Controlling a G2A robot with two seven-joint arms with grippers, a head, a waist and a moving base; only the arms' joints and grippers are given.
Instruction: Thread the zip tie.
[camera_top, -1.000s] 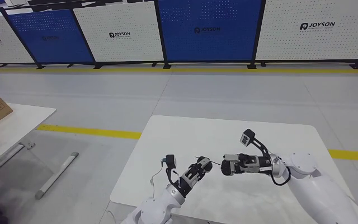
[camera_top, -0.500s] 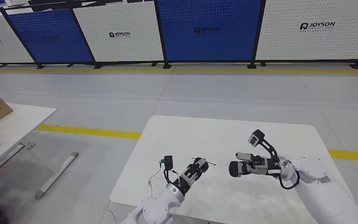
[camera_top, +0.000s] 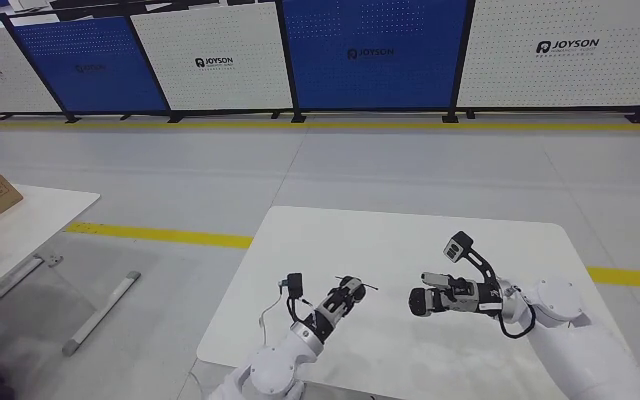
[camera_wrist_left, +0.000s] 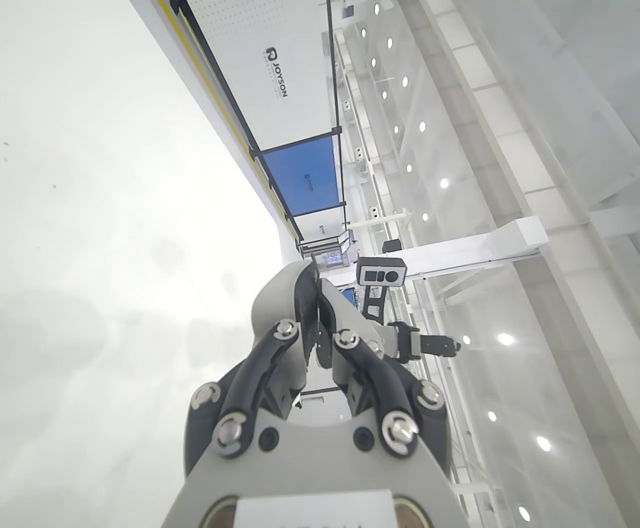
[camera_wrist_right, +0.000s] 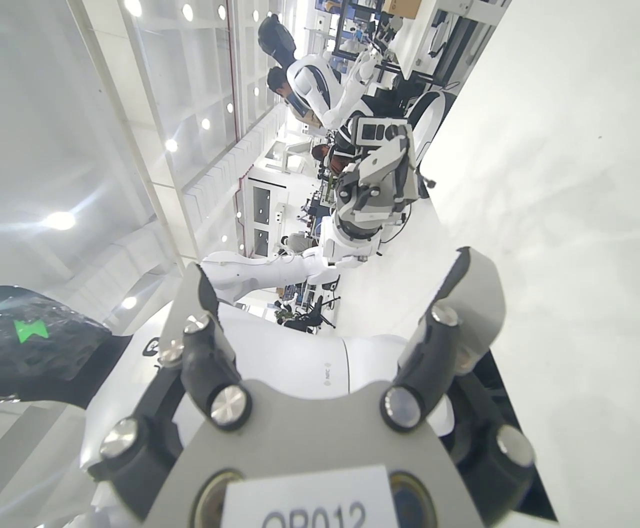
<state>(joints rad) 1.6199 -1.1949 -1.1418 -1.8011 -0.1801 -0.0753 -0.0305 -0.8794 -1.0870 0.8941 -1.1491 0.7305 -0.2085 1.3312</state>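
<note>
A thin black zip tie (camera_top: 362, 286) sticks out sideways from my left gripper (camera_top: 350, 292), which is shut on it just above the near left part of the white table (camera_top: 420, 235). In the left wrist view the left gripper (camera_wrist_left: 316, 274) has its dark pads pressed together, and the tie between them is hard to make out. My right gripper (camera_top: 413, 300) hovers a short way to the right, pointing at the left one. In the right wrist view the right gripper (camera_wrist_right: 335, 280) is open and holds nothing. Beyond it is the left gripper (camera_wrist_right: 387, 175) with the zip tie (camera_wrist_right: 427, 181) poking out.
The table's near left edge (camera_top: 225, 330) lies close beside the left arm. Bare tabletop stretches behind both grippers. A second white table (camera_top: 40, 215) stands off to the far left, and blue and white pegboard panels (camera_top: 375, 55) line the back of the room.
The two grippers have drawn apart. The right one pulled back to the right, and the left one shifted slightly left with the zip tie still in it.
</note>
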